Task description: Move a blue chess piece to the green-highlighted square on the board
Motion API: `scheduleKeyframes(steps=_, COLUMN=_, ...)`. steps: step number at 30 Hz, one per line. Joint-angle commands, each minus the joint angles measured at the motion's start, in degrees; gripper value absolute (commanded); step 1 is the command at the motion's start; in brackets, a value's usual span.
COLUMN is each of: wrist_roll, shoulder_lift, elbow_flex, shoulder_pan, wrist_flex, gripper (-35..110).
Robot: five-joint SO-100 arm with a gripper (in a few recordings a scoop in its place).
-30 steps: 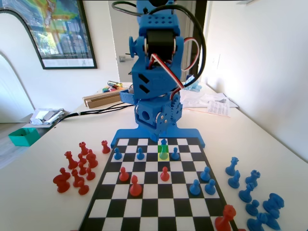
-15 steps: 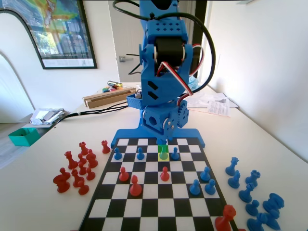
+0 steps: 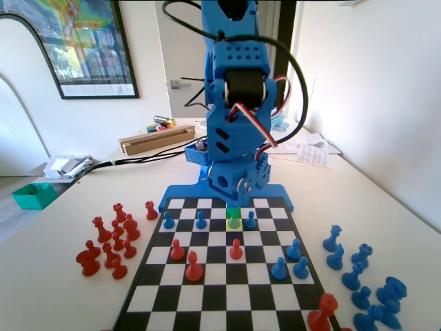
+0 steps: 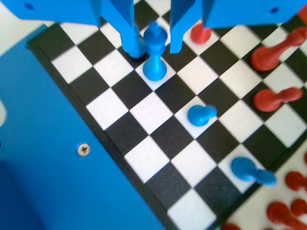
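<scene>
Grasp step: gripper (image 4: 152, 40) hangs spread above the blue chess piece (image 4: 155, 52), jaws either side of its head, gripping nothing.
Piece stands upright on the green-highlighted square (image 3: 234, 218) in the fixed view. Next move, by judgement: close the jaws on the piece, clear of neighbouring blue pawn (image 4: 201, 115) and red pawn (image 4: 200, 33).

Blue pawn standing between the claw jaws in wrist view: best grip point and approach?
Pinch the blue pawn on its narrow stem just under the round head, coming straight down from above. It stands upright, its flared base is too wide, and the claw is already open astride it.
</scene>
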Motion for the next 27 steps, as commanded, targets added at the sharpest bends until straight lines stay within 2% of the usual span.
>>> scheduleKeyframes(steps=1, wrist_roll=-1.14, shoulder_lift=1.23, elbow_flex=1.05, shoulder_pan=-0.35, wrist_flex=-0.97, gripper=13)
scheduleKeyframes(steps=6, wrist_roll=-1.05, shoulder_lift=1.32, elbow_flex=1.14, shoulder_pan=-0.35, wrist_flex=-1.05, gripper=12)
scheduleKeyframes(steps=12, wrist_roll=-1.41, shoulder_lift=1.49, elbow_flex=1.23, shoulder_pan=-0.18, wrist_flex=-0.53, gripper=1)
scheduleKeyframes(steps=18, wrist_roll=-1.05, shoulder_lift=1.93, elbow_flex=0.7, shoulder_pan=0.09, wrist_flex=-0.26, gripper=1)
scheduleKeyframes(steps=27, wrist_roll=0.09, shoulder_lift=5.1, elbow_flex=-5.01, shoulder_pan=-0.79, wrist_flex=11.34, gripper=1)
